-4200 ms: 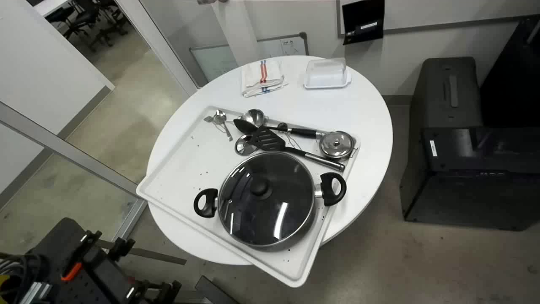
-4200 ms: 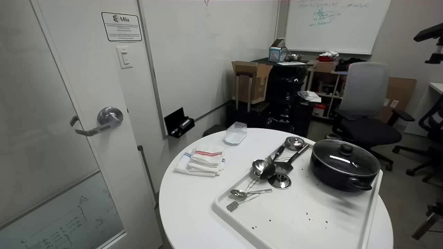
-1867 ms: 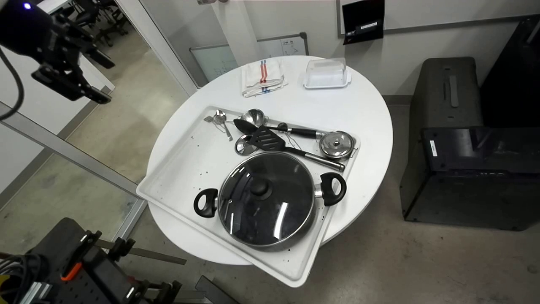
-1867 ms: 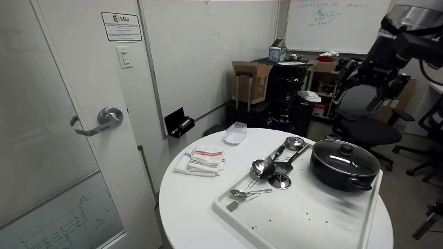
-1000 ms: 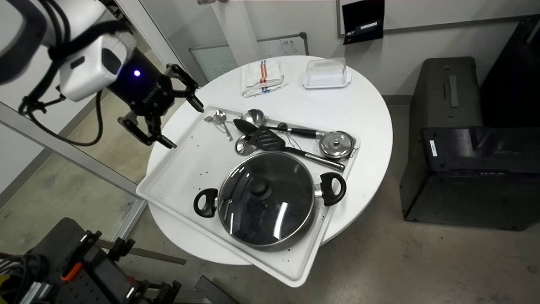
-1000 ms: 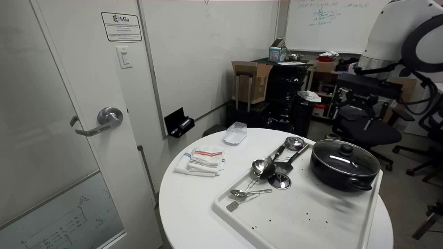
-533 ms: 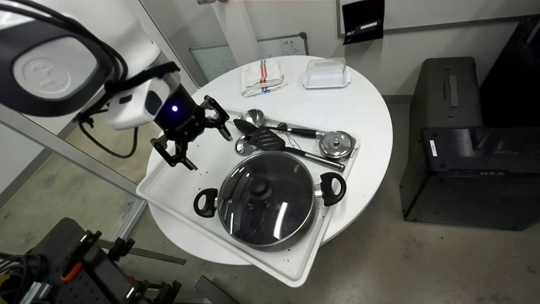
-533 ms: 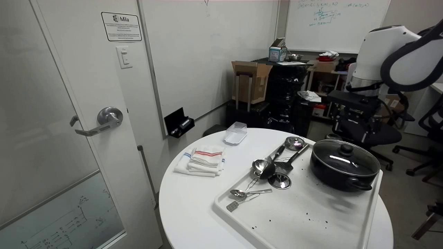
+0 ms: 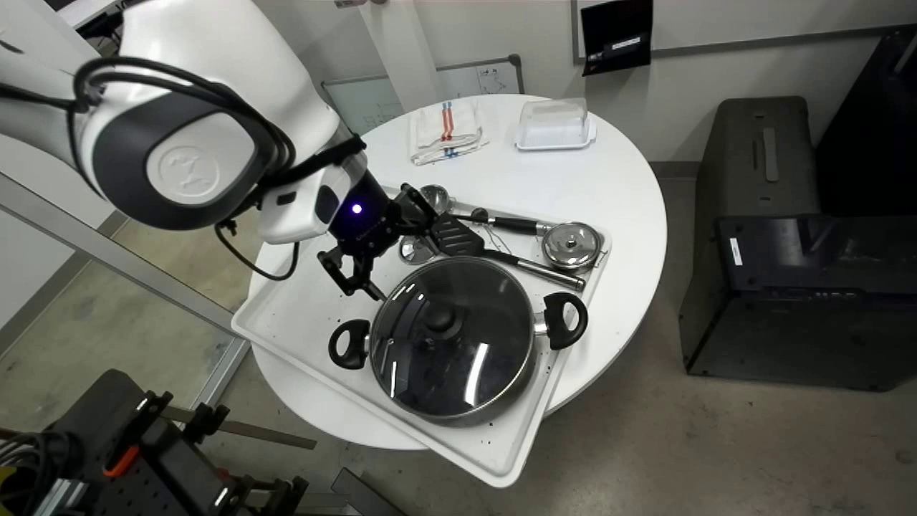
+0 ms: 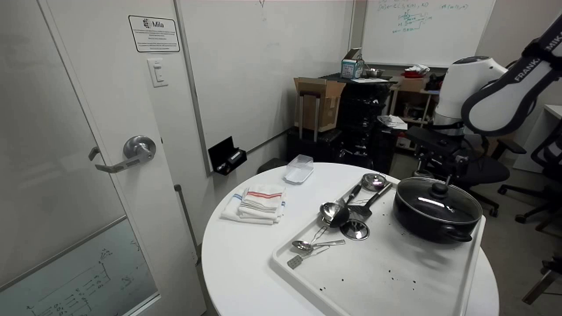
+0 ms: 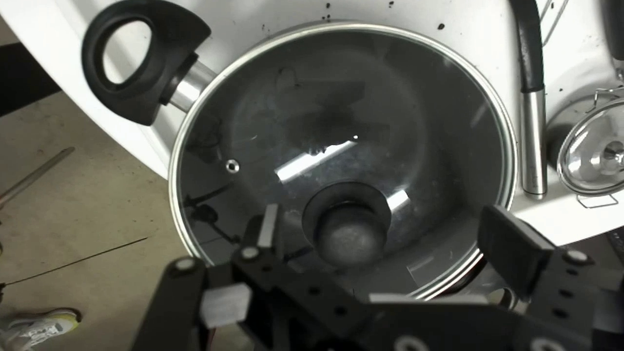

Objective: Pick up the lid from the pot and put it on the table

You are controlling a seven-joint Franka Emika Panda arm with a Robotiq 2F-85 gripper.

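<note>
Fingers point(image 11: 512, 251) are spread wide, a dark knob point(image 11: 351, 236) between them in the wrist view. That knob tops the glass lid point(image 11: 331, 165), seated on the black pot point(image 10: 417, 224), which stands on a pale tray point(image 9: 297, 315) on the round white surface point(image 9: 630, 201); farther off lie a folded cloth point(image 9: 445, 132) and a clear-covered dish point(image 9: 555, 129).

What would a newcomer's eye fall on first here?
The black pot under its glass lid, on the pale tray. Then the open gripper low in the wrist view, the lid's dark knob appearing between its jaws. After that, a striped cloth folded near the edge of the table.
</note>
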